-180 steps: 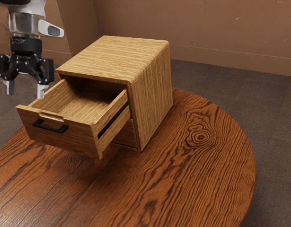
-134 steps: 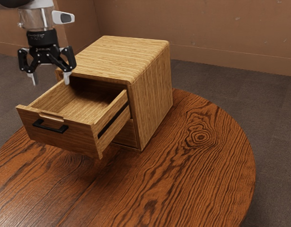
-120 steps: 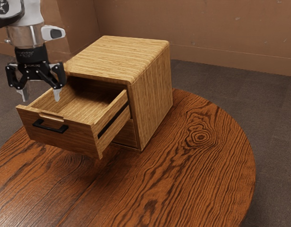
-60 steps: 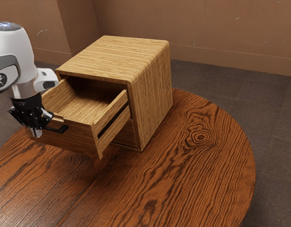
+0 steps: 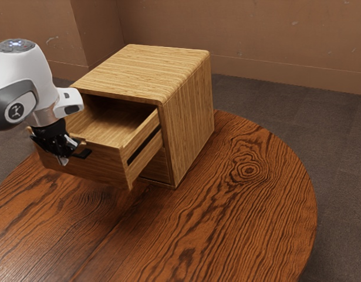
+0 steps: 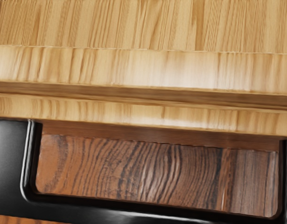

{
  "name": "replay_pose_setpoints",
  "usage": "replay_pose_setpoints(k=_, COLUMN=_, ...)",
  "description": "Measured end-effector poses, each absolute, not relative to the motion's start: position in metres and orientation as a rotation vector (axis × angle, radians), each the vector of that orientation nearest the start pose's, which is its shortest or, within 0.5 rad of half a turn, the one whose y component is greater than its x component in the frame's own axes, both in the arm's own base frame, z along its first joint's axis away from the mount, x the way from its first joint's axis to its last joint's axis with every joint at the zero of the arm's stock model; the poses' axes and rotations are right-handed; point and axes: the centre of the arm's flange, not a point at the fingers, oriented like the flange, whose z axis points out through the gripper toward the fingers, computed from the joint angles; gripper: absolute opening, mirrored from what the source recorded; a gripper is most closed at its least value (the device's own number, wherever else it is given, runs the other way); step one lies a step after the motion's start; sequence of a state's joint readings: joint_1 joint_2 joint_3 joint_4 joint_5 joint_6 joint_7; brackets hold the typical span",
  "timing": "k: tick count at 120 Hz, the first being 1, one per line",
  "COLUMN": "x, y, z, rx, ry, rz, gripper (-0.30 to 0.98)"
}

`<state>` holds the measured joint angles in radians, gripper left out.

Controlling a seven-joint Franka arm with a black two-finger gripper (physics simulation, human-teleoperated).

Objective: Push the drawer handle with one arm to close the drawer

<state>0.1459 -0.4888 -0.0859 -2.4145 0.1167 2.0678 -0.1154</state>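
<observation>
When pushing the light-brown wooden drawer [image 5: 101, 167] home, aim straight along its line of travel, into the block-shaped, striped wooden cabinet [image 5: 189, 117] on the round, reddish-brown wooden worktop [image 5: 227, 229]; note drawer standing partly out of the cabinet, toward the exterior view's left. Read the black gripper [image 5: 66, 155] as low and tilted, at or just beside the black bar handle [image 5: 83, 154]; unable to say whether released or clenched, nor to confirm firm contact. Judge step in hand as the push itself, with a fair stretch of travel left; keep pressure level and steady, close to the handle's middle if possible; avoid bearing down, for fear of slipping off the handle or twisting the drawer; follow through until flush, then ease off before backing away.
</observation>
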Motion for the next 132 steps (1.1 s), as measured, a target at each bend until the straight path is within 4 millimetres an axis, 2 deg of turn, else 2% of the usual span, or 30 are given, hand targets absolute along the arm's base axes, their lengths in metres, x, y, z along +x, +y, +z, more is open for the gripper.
replay_pose_setpoints(k=40, x=0.476, y=0.032, z=0.511, rx=-2.995, ry=-0.117, rz=-0.292, gripper=-0.10)
replay_pose_setpoints(k=50, x=0.493, y=0.038, z=0.512, rx=-2.998, ry=-0.112, rz=-0.297, gripper=-0.10)
replay_pose_setpoints(k=90, x=0.543, y=0.042, z=0.513, rx=-3.003, ry=-0.044, rz=-0.342, gripper=-0.10)
replay_pose_setpoints(k=132, x=0.575, y=0.040, z=0.511, rx=-3.004, ry=0.033, rz=-0.362, gripper=-0.10)
